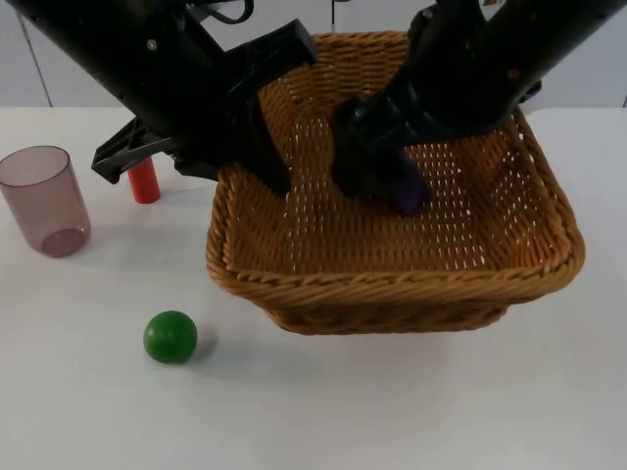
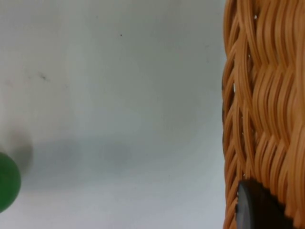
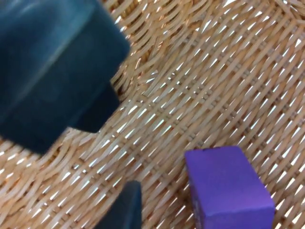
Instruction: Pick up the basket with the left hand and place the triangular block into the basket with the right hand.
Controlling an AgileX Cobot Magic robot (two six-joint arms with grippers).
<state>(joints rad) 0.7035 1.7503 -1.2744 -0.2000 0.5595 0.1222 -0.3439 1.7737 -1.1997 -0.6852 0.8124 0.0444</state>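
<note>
The left gripper clamps the basket's left wall (one finger inside, one outside). The right gripper hangs inside the basket, fingers spread.

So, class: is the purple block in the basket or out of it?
In. The block lies on the woven floor of the basket, beside a fingertip of the right pincer, free of its grip.

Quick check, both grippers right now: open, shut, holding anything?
Left gripper: shut on the woven wicker basket, gripping its left rim, lifted off the table.
Right gripper: open inside the basket, purple block lying released on the weave beside its fingertip.
</note>
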